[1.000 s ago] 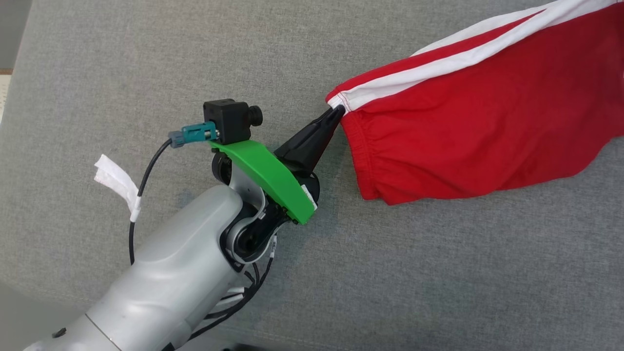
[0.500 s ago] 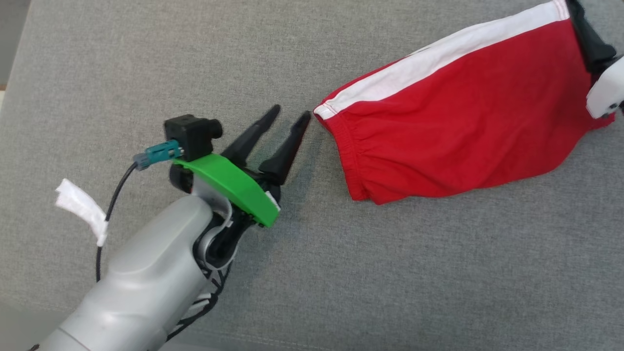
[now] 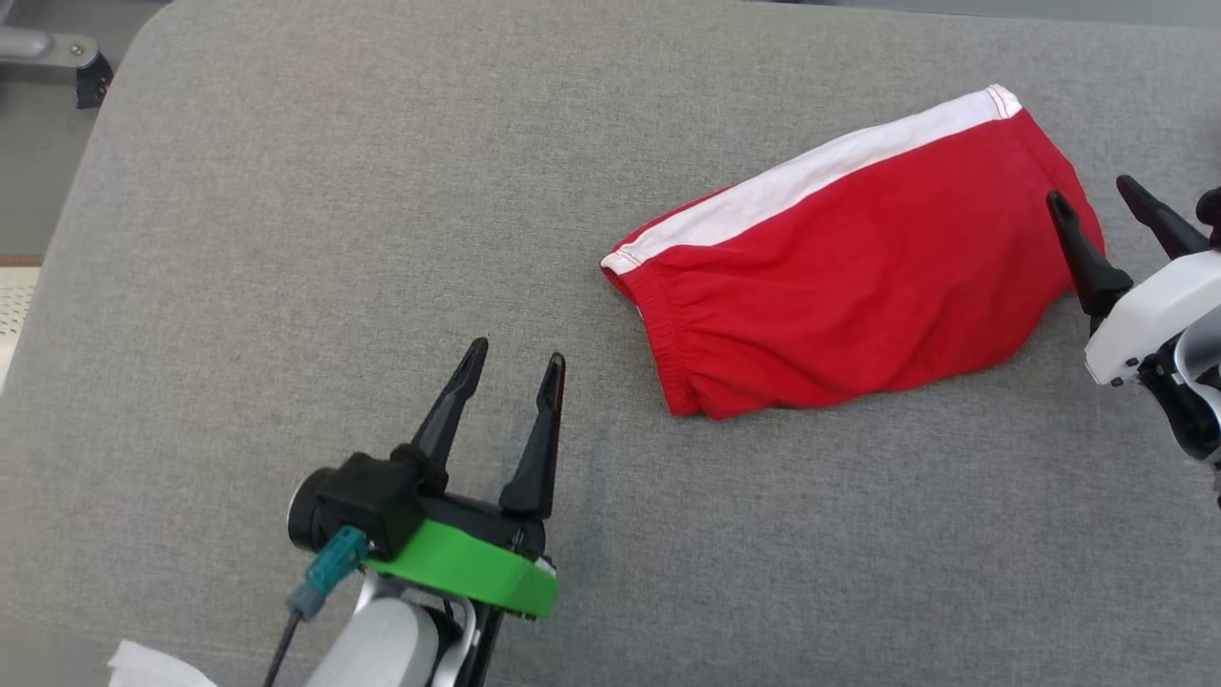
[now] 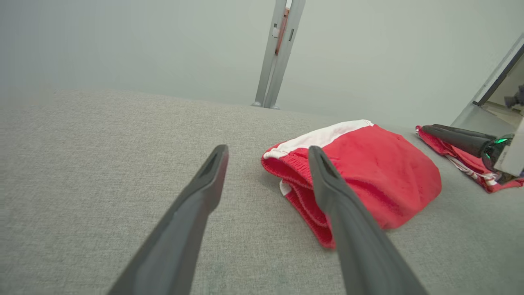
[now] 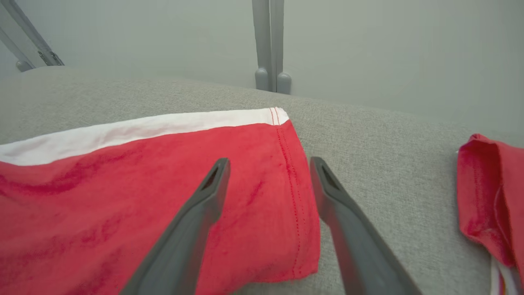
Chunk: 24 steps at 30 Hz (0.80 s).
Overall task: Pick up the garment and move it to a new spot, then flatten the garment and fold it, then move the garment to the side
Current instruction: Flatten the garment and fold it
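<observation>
Lying flat on the grey cloth-covered surface (image 3: 286, 239), the garment (image 3: 858, 277) sits in the far right part, slanting from about the middle toward the far right corner. We see it as a folded red piece with a white band along its far edge and a gathered red hem at its left end. Our left gripper (image 3: 515, 355) hovers close to the near edge, left of the middle, with its two dark fingers spread wide and nothing between them; it is well apart from the garment's gathered end. Our right gripper (image 3: 1089, 191) stands at the right edge, its fingers likewise spread and empty. Its inner finger lies over the garment's stitched right end and its outer finger over bare grey cloth just beside that end; we cannot tell whether the inner finger touches the fabric. A second red cloth (image 5: 487, 192) with a bit of white trim lies near the right edge, apart from the garment.
</observation>
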Tool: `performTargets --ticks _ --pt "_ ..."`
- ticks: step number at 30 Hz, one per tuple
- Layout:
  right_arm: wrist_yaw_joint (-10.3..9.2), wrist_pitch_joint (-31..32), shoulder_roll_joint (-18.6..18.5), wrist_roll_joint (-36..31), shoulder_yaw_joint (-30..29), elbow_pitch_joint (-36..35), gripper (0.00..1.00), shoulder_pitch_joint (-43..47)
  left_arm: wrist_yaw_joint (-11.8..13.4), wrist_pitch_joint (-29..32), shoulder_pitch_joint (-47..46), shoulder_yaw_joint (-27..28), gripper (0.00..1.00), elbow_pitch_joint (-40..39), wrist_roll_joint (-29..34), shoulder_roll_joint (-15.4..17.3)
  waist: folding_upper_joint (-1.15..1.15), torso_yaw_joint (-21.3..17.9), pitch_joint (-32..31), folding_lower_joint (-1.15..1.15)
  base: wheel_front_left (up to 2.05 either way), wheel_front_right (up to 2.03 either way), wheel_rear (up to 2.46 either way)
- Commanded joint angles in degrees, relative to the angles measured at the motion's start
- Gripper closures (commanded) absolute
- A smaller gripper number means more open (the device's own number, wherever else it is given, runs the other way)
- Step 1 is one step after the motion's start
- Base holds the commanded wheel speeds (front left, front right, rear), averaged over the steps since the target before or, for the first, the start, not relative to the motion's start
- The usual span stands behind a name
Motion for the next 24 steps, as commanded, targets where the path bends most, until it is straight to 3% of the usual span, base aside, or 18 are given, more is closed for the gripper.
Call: performTargets --ticks 1,12,21,22,24 --pt "-0.06 1.22 0.37 1.1 -0.2 0.86 0.0 -0.63 0.11 -0.18 2.3 0.57 0.0 -1.08 1.53 -0.62 0.0 1.43 -0.01 0.0 0.0 0.0 0.0" --pt "-0.06 9.64 -2.98 -2.44 -0.52 13.64 0.0 -8.54 -3.85 -0.18 7.64 0.47 0.0 -3.64 6.76 -4.88 0.0 9.38 3.4 0.0 0.0 0.0 0.0" --pt "-0.04 16.18 -0.35 -1.78 2.27 19.95 0.0 -8.91 -5.23 -0.18 7.68 1.44 0.0 -3.65 8.36 -5.91 0.0 10.71 4.71 0.0 0.0 0.0 0.0" --pt "-0.04 17.02 0.18 -1.55 2.62 20.53 0.22 -8.53 -5.35 -0.18 7.61 1.49 0.0 -3.64 8.49 -5.97 0.0 10.6 4.76 0.0 0.0 0.0 0.0" --pt "-0.04 17.53 0.7 -1.35 3.11 21.25 1.0 -8.49 -5.46 -0.19 7.48 1.6 0.0 -3.52 8.94 -6.02 0.0 10.2 4.76 0.0 0.0 0.0 0.0"
